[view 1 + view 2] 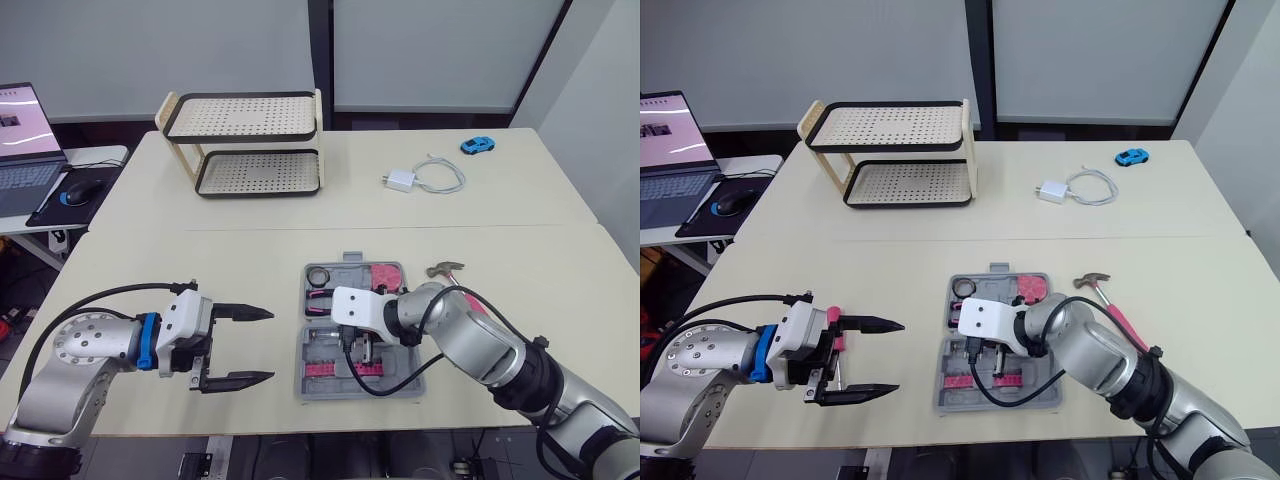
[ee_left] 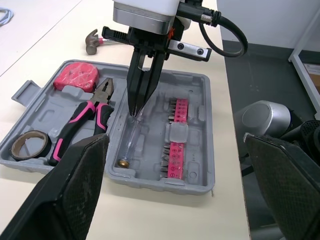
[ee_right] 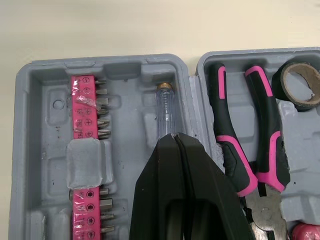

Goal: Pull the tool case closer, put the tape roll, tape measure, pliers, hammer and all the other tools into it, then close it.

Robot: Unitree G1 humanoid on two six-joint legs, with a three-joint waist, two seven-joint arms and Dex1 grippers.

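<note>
On the table [image 1: 200, 270], in the head views, the open tool case [image 1: 345, 394] was seen lying close before the robot, with the hammer [image 1: 455, 278] lying just beside its far right corner, head turned away and pink handle slanting back toward the robot's right. The left gripper [image 1: 268, 345] was held wide open and empty, near the case's left side but apart from it; the right gripper [image 1: 362, 355] was found low in the near half. Through the left wrist view, the tape roll [image 2: 31, 144], pliers [image 2: 82, 122] and tape measure [image 2: 76, 76] were found seated in the far half, and the right gripper was seen shut with its tips at a clear-handled screwdriver [image 2: 129, 142] lying in its slot beside the pink bit strips [image 2: 173, 155]. Through the right wrist view, the screwdriver's long axis was shown parallel to the hinge, its brass end pointing toward the robot's left. It was judged light, stiff and slippery, best pinched across the handle; the hammer was judged head-heavy and rigid, best taken on the handle close to the head.
</note>
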